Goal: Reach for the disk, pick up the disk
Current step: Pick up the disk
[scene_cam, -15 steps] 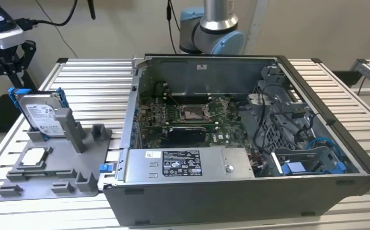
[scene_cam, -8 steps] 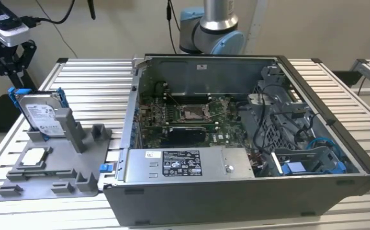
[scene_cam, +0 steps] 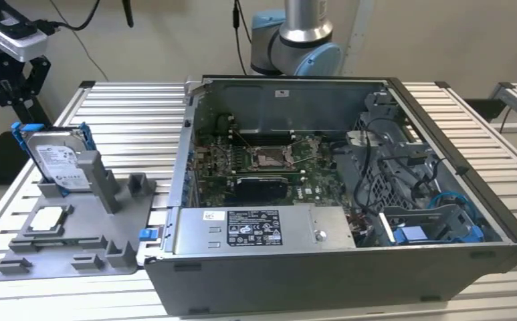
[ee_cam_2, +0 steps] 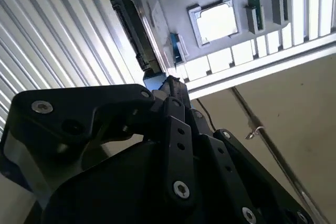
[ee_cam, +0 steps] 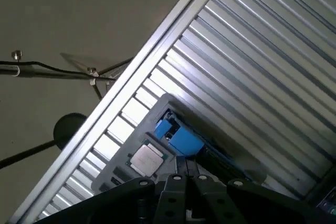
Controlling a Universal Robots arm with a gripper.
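Note:
The disk [scene_cam: 55, 158] is a silver-grey drive with a white label in a bright blue bracket. It stands upright in a slot of the grey holder [scene_cam: 124, 231] at the exterior view's left. My black gripper [scene_cam: 9, 99] hangs above the disk and slightly toward the exterior view's left, apart from it and holding nothing. In the second wrist view the disk [ee_cam_2: 132, 22] appears edge-on beyond the gripper [ee_cam_2: 168, 83]. In the first wrist view its blue bracket [ee_cam: 178, 137] lies just past the gripper [ee_cam: 184, 165].
A small square silver chip [scene_cam: 44, 219] lies flat on the holder, nearer than the disk. An open computer case [scene_cam: 330, 200] stands beside the holder on the exterior view's right. The slatted metal table [scene_cam: 133, 120] ends close beside the holder on the exterior view's left.

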